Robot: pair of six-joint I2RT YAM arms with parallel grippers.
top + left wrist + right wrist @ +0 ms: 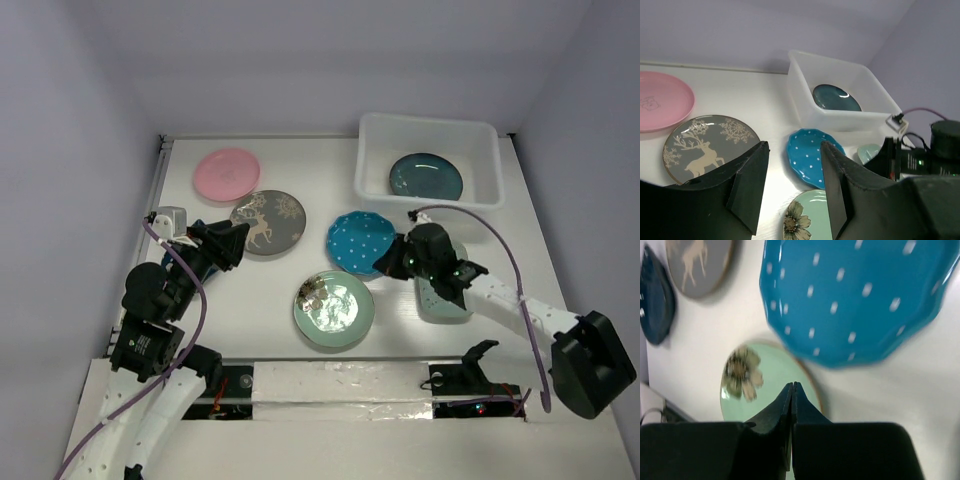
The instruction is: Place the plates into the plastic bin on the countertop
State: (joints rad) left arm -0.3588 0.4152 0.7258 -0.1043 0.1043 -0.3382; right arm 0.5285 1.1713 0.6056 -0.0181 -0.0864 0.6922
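A dark teal plate (pixel 425 177) lies inside the plastic bin (pixel 430 122) at the back right of the countertop (pixel 310 170). On the counter rest the pink plate (pixel 227 172), the grey deer plate (pixel 268 222), the blue dotted plate (pixel 358 243), the green flowered plate (pixel 334 309) and a pale green rectangular plate (pixel 445 292), which is partly under the right arm. My right gripper (pixel 792 385) is shut on nothing, just off the near edge of the blue plate (pixel 860 295). At the left, my left gripper (pixel 793 146) stands open and empty beside the deer plate (pixel 705 145).
White walls close the back and both sides. A metal strip (pixel 340 380) runs along the near edge between the arm bases. The right arm's cable (pixel 500 245) loops up close to the bin's front wall. A small grey camera (pixel 168 218) sits on the left arm's wrist.
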